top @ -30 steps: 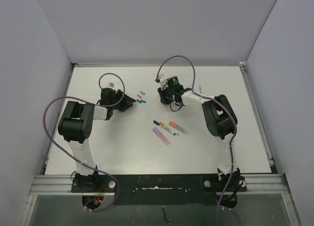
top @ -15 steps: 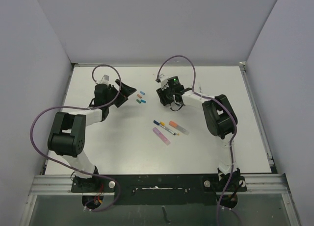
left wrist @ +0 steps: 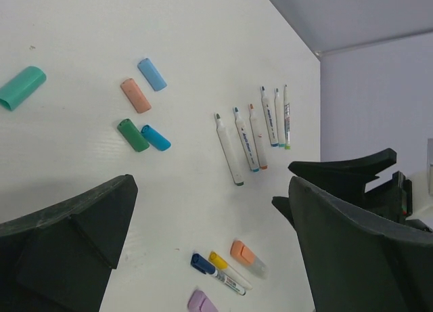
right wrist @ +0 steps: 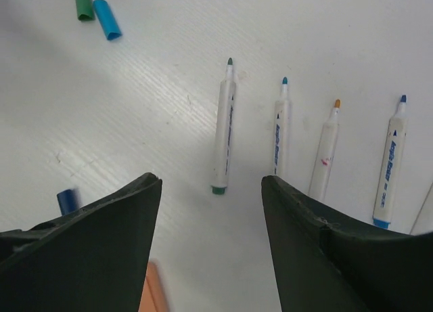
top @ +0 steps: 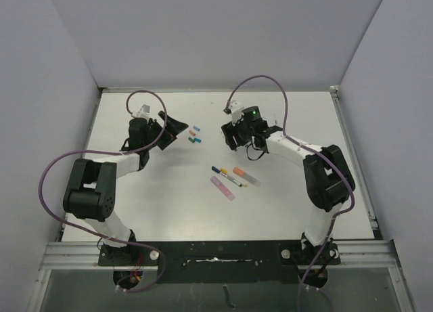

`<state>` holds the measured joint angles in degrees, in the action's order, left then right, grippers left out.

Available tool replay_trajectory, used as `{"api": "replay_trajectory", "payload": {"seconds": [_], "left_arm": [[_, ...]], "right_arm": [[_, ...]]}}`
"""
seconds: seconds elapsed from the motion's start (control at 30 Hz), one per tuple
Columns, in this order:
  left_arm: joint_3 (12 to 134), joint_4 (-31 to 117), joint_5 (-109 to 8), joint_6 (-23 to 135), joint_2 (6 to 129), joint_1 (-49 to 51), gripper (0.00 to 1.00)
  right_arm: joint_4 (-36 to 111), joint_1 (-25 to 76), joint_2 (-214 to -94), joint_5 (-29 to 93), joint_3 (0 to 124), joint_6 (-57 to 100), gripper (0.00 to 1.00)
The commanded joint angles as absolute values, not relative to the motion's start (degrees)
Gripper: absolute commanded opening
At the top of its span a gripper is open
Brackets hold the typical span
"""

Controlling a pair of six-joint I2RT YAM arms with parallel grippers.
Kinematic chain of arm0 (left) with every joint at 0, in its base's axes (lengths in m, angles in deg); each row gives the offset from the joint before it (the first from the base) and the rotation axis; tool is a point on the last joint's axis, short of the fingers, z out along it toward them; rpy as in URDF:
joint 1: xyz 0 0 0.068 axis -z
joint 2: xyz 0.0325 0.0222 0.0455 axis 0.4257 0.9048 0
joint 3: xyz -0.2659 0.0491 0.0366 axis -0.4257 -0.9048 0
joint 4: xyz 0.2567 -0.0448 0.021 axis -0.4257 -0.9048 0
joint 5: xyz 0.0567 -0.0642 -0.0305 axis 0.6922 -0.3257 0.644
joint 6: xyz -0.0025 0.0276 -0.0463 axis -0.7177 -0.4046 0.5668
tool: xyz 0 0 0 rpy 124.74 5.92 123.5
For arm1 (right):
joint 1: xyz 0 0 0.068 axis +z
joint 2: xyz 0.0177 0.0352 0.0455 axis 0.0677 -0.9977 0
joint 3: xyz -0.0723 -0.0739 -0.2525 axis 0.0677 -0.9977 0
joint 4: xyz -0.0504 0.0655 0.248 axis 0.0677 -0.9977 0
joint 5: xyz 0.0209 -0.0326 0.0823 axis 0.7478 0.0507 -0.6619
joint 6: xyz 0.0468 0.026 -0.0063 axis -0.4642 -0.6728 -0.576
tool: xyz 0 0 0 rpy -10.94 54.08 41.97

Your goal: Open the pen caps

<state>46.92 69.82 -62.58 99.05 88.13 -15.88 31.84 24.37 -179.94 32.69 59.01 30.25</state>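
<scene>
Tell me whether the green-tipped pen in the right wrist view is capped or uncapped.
Uncapped: the green-tipped pen lies flat, nib bare; a loose green cap lies apart from it.

Black-and-white arms, purple cables

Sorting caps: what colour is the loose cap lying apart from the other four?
Teal cap, clearest in left wrist view.

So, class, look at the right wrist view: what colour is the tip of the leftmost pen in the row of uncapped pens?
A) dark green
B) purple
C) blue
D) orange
A: the leftmost uncapped pen ends in a dark green tip, with a matching green plug at its other end.
</scene>
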Motion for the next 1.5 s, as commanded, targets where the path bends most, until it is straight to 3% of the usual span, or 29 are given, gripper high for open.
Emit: {"api": "replay_trajectory", "payload": {"seconds": [0.0, 0.5, 1.47], "left_arm": [[47.26, 72.73, -64.27, 98.34, 84.27, -16.17, 0.98], [46.40, 74.20, -65.70, 99.32, 84.80, -15.71, 0.98], [46.86, 74.22, -66.19, 99.41, 85.61, -15.73, 0.98]], "right_arm": [[30.22, 26.01, -172.83, 32.59, 53.70, 29.12, 0.63], [25.74, 29.02, -165.30, 36.73, 42.00, 27.15, 0.63], [25.18, 29.54, -167.82, 37.87, 39.58, 26.47, 0.59]]}}
